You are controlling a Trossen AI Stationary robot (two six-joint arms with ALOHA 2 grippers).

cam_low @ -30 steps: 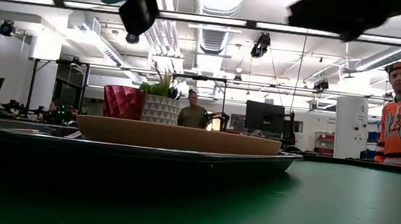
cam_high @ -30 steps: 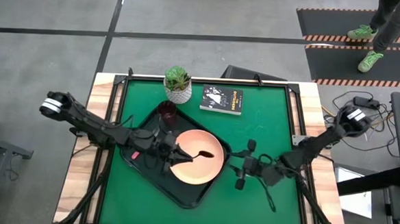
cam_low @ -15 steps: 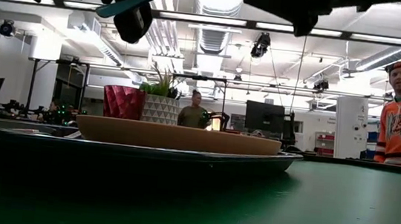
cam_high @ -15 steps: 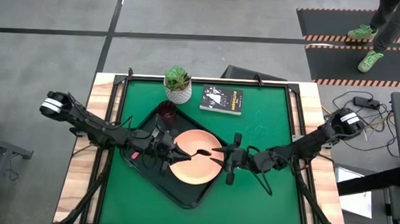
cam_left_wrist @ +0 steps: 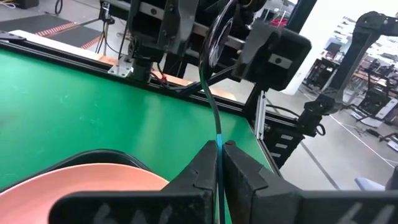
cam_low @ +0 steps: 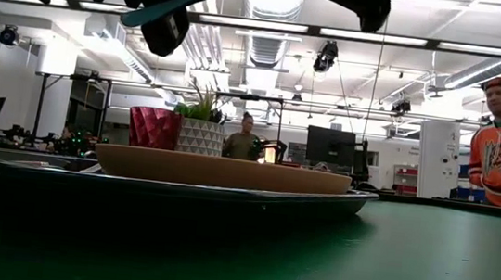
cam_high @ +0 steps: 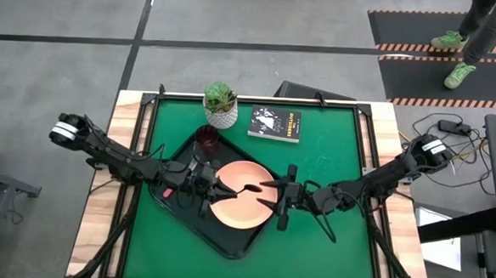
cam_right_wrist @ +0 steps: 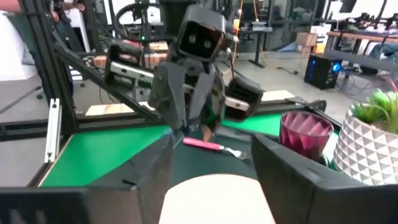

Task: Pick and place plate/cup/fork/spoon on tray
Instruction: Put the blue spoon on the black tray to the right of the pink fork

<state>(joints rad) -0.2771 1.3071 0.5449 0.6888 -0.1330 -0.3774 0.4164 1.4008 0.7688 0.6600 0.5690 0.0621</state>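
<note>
Plate (cam_high: 243, 192), cup (cam_high: 206, 137), fork (cam_right_wrist: 208, 145) on tray (cam_high: 226, 240); spoon (cam_left_wrist: 213, 87) pinched in left pincer (cam_high: 214, 188) above plate's 9 o'clock side, right pincer (cam_high: 284, 197) spread at 3 o'clock.

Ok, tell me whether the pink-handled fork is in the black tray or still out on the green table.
In the tray. The pink-handled fork lies flat on the black rectangular tray, beside the peach plate.
</note>
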